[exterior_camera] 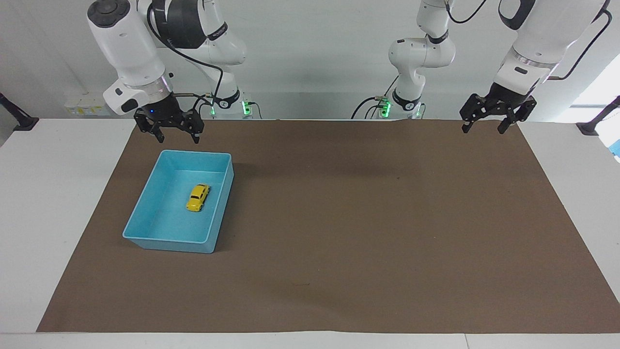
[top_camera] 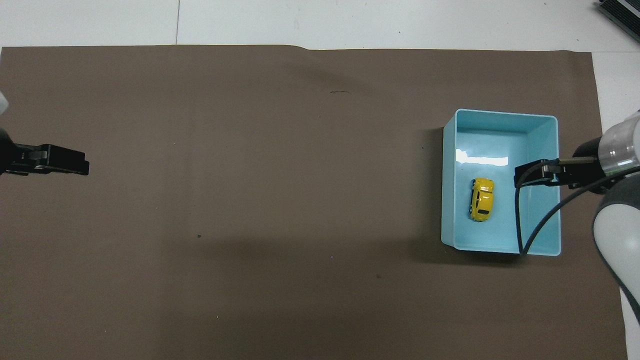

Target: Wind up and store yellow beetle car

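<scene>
Overhead view shows the small bright yellow beetle-shaped toy car (top_camera: 482, 199) resting on its wheels inside the rectangular light-blue plastic bin (top_camera: 449, 200), nothing touching it. Right gripper (exterior_camera: 177, 138) hangs empty, fingers spread wide, over the bin; left gripper (exterior_camera: 486, 126) waits, also wide. A wound spring could roll the car against the bin wall

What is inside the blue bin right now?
Only the yellow beetle car sits on the floor of the blue bin. Its underside is hidden; nothing else shows inside.
</scene>
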